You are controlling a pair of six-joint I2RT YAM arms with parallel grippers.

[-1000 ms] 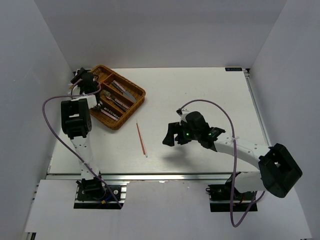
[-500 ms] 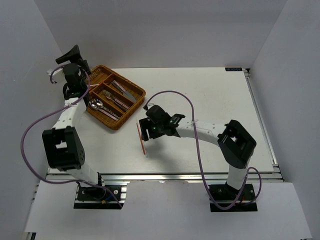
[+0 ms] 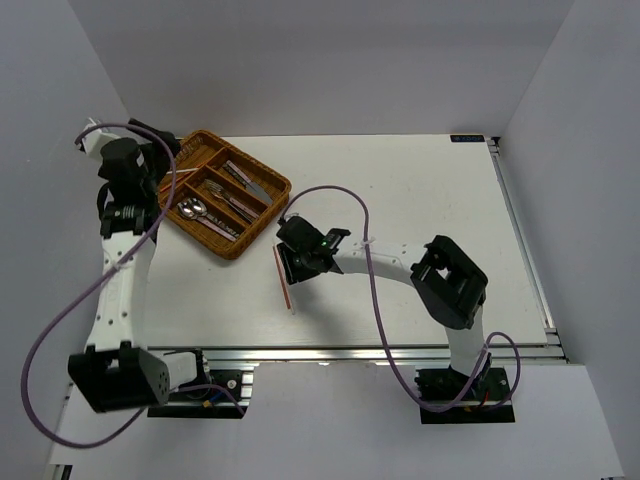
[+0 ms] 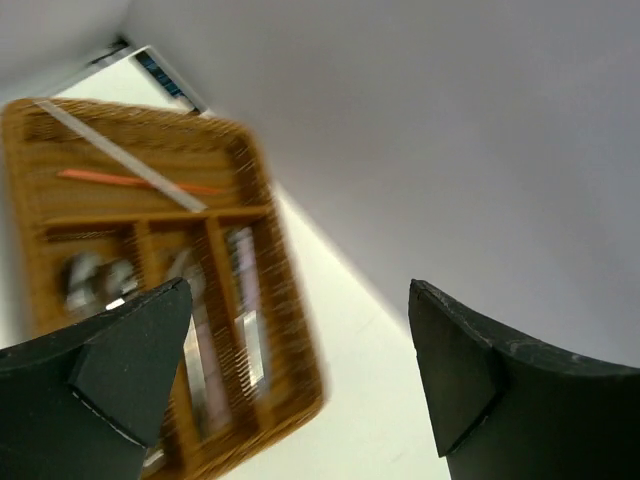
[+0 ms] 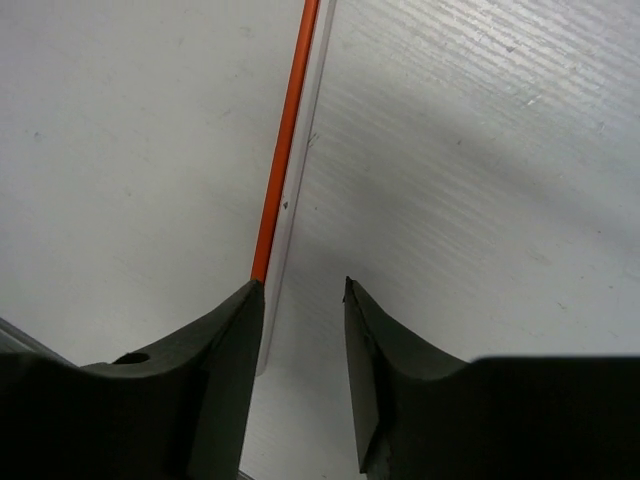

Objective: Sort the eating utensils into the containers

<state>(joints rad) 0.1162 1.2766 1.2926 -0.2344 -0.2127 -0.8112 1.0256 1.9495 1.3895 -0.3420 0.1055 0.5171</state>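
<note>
Two thin chopsticks, one red and one white, lie side by side on the white table in front of the brown wicker tray (image 3: pixel 283 186). My right gripper (image 3: pixel 292 262) is down at their upper part. In the right wrist view the chopsticks run along the inner edge of the left finger, and the right gripper (image 5: pixel 303 285) is narrowed but still gapped. My left gripper (image 3: pixel 158 143) hovers wide open and empty by the tray's far left corner. The tray (image 4: pixel 255 190) holds a red chopstick (image 4: pixel 130 181), a white chopstick (image 4: pixel 120 158), spoons (image 3: pixel 190 209) and knives (image 3: pixel 240 178).
White walls enclose the table on the left, back and right. The left arm stands close to the left wall. The right arm's purple cable (image 3: pixel 340 195) arcs above the table's middle. A metal rail (image 3: pixel 330 352) runs along the near edge.
My right gripper swung left across the table, came down over the red chopstick and narrowed its jaws. My left gripper rose from the tray, opened fully and drew back toward the left wall.
</note>
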